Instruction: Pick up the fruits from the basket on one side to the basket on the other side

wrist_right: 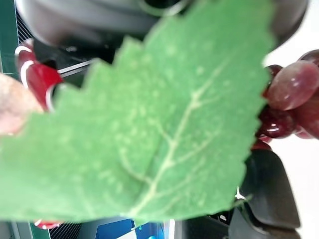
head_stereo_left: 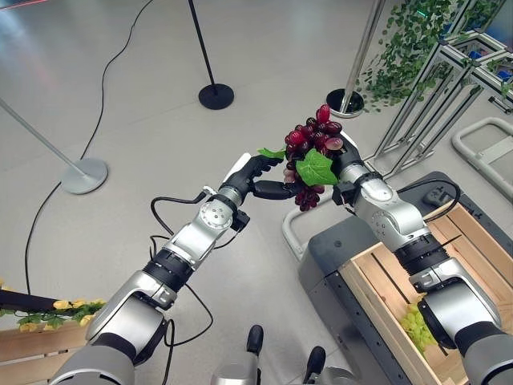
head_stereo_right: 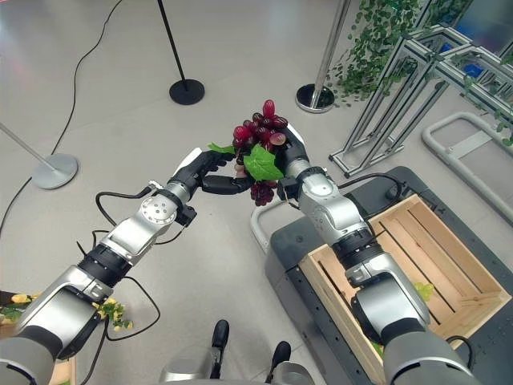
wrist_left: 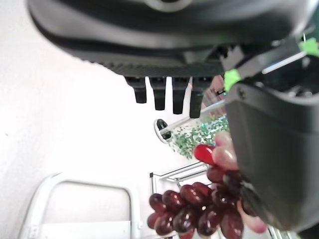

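While our right hand (head_stereo_right: 290, 152) grips the grapes (head_stereo_right: 258, 132) in mid-air over the floor, our left hand (head_stereo_right: 210, 172) reaches for them too. A leaf (wrist_right: 149, 124) blocks the right wrist view; the crate (head_stereo_right: 449, 257) sits well apart.

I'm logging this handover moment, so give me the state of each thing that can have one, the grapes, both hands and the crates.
red grape bunch: held in the air by the right hand, above the floor.
right hand: behind the bunch, fingers hidden.
left hand: touching the bunch, fingers reaching under it.
wooden crate on the robot's right: holds green fruit.
wooden crate on the robot's left: has yellow flowers along its edge.
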Available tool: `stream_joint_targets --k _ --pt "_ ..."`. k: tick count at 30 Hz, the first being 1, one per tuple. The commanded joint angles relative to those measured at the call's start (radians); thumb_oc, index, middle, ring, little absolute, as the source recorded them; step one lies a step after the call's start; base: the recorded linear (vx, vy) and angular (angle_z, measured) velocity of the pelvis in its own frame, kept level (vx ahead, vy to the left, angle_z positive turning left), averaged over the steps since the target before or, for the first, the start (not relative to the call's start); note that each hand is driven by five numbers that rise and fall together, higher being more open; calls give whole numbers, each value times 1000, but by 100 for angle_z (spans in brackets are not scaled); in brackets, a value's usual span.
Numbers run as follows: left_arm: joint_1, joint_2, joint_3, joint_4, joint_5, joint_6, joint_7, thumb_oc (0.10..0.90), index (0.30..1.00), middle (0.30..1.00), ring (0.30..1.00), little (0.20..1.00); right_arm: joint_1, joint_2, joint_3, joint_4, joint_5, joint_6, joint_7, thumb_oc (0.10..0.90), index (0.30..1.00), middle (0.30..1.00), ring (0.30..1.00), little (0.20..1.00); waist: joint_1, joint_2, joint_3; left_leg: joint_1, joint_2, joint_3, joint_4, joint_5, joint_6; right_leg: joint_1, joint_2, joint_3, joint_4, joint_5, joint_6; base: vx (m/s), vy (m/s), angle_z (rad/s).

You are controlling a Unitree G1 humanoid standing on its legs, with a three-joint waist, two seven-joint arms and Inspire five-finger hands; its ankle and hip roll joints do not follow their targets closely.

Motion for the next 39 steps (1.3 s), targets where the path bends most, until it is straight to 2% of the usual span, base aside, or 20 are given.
stream_joint_targets --k 1,5,8,15,18,23,25,30,39 --pt "27 -58 -41 113 -69 -53 -23 800 900 900 900 900 -55 47 -19 -87 80 -133 27 400 300 300 300 300 -10 -30 -278 25 17 31 -2 -60 -50 -27 -19 27 1 52 -14 0 0 0" --pt "68 -110 -41 108 -165 -73 -86 800 900 900 900 900 -53 63 -29 -95 93 -144 39 400 300 300 300 300 -11 -28 -277 27 18 34 -2 -60 -49 -26 -19 29 1 54 -13 0 0 0" --pt "101 -148 -46 111 -255 -115 -123 800 900 900 900 900 -54 77 -30 -102 129 -149 49 400 300 300 300 300 -14 -28 -280 28 19 38 -2 -60 -50 -28 -19 30 1 54 -12 0 0 0" --pt "158 -193 -28 123 -419 -257 -223 800 900 900 900 900 -44 117 -26 -115 269 -128 83 400 300 300 300 300 -15 -31 -289 28 21 45 -2 -61 -50 -31 -19 37 1 56 -14 0 0 0" --pt "162 -204 -4 113 -474 -299 -207 800 900 900 900 900 -31 142 -23 -106 334 -104 93 400 300 300 300 300 -12 -33 -291 29 21 46 -2 -61 -50 -30 -19 37 1 57 -18 0 0 0" --pt "156 -211 33 110 -469 -345 -120 800 900 900 900 900 -15 169 -14 -95 387 -49 92 400 300 300 300 300 -9 -39 -294 31 20 44 -2 -61 -49 -26 -18 36 1 57 -19 0 0 0" --pt "150 -210 47 115 -422 -357 -54 800 900 900 900 900 -11 179 -7 -90 379 -21 84 400 300 300 300 300 -9 -43 -294 31 20 43 -2 -60 -48 -26 -17 37 1 57 -21 0 0 0" --pt "146 -197 66 122 -386 -348 -10 800 900 900 900 900 -8 170 -4 -88 348 6 82 400 300 300 300 300 -12 -46 -294 32 19 42 -2 -59 -47 -25 -15 40 1 56 -22 0 0 0" --pt "160 -156 87 144 -349 -315 -10 800 900 900 900 900 3 128 -15 -83 289 -4 73 400 300 300 300 300 -14 -47 -287 35 18 43 -2 -58 -45 -22 -14 45 1 55 -24 0 0 0"
